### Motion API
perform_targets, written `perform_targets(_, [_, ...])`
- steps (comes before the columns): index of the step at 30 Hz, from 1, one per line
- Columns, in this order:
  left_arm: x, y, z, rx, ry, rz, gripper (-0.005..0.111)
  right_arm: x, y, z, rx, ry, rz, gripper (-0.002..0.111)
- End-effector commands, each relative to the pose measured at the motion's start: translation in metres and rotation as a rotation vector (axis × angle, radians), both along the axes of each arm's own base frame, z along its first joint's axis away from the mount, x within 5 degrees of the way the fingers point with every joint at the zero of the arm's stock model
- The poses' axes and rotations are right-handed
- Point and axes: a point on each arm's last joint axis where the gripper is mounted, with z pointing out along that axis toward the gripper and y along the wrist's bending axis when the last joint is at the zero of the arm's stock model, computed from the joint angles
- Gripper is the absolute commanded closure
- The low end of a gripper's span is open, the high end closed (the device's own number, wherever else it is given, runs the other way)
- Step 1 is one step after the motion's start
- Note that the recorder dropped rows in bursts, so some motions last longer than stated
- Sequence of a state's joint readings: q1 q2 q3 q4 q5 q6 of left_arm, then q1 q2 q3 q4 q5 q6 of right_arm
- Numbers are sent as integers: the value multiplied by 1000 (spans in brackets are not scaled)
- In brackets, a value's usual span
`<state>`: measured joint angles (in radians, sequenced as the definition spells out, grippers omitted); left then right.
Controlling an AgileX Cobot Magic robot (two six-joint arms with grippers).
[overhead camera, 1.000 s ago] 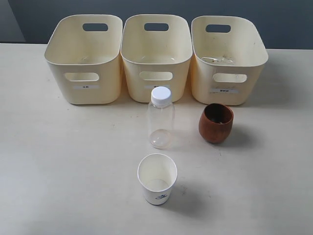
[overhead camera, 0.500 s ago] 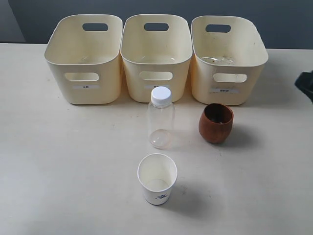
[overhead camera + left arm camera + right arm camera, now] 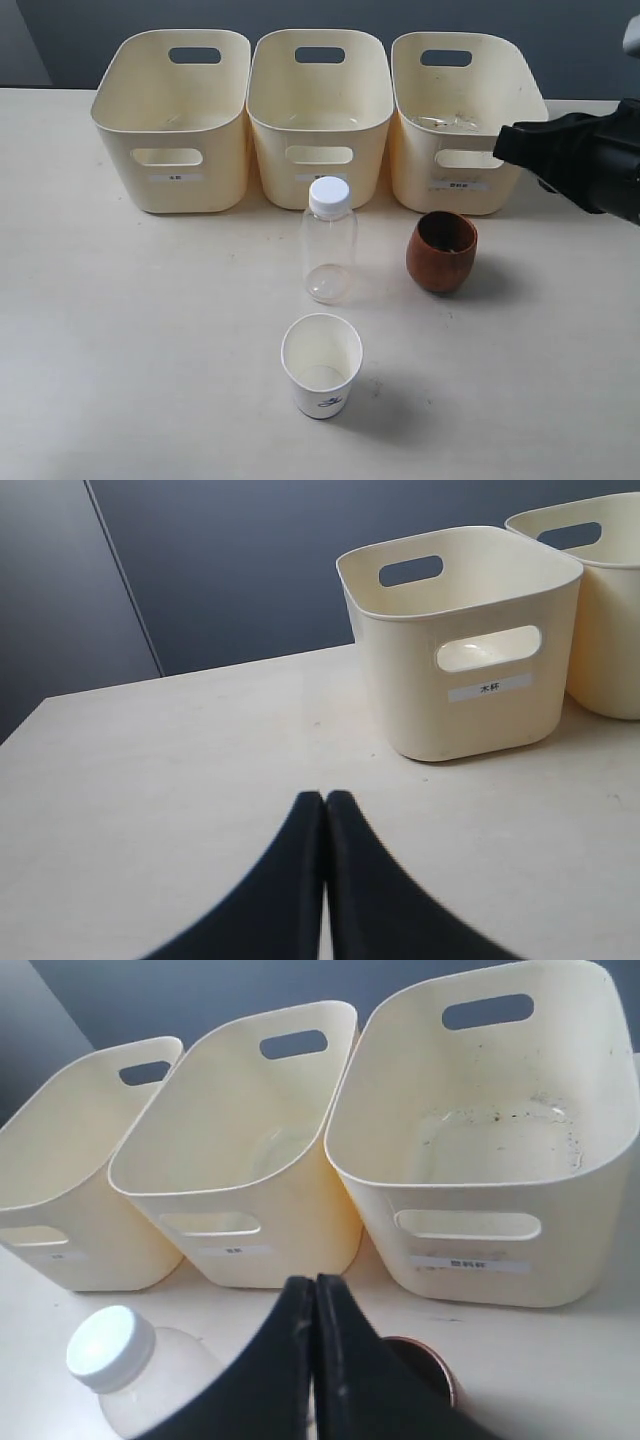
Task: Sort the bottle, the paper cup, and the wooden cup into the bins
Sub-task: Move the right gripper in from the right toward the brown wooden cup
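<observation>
The clear bottle [image 3: 328, 240] with a white cap stands upright mid-table. The reddish-brown wooden cup [image 3: 441, 251] sits to its right, and the white paper cup [image 3: 321, 364] with a blue mark stands nearer the front. Three cream bins [image 3: 318, 75] line the back. My right gripper [image 3: 505, 142] comes in from the right edge, shut and empty, above the right bin's front and higher than the wooden cup. In the right wrist view the right gripper [image 3: 314, 1282] hangs over the wooden cup's rim [image 3: 437, 1367], with the bottle's cap [image 3: 108, 1348] beside it. My left gripper [image 3: 325, 796] is shut over bare table.
The left bin [image 3: 462, 640] stands ahead of the left gripper in the left wrist view, with a labelled front. A dark wall [image 3: 330, 15] runs behind the bins. The right bin's floor [image 3: 495, 1145] shows some specks and scuffs.
My right arm has come into the exterior view from the right edge and moved leftward toward the right bin and wooden cup. The bottle and both cups have stayed put.
</observation>
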<state>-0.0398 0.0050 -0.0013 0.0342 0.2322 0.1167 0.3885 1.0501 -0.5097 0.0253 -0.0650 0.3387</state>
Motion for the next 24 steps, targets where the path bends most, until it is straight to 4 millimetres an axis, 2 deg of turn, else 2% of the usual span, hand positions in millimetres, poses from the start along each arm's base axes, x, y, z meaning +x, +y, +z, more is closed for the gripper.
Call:
perform_targets(1, [0, 0, 0, 3, -6, -2, 107, 4, 3, -1, -27, -16, 17, 109])
perform_targets(24, [0, 0, 0, 3, -4, -2, 107, 4, 3, -1, -59, -28, 35, 109])
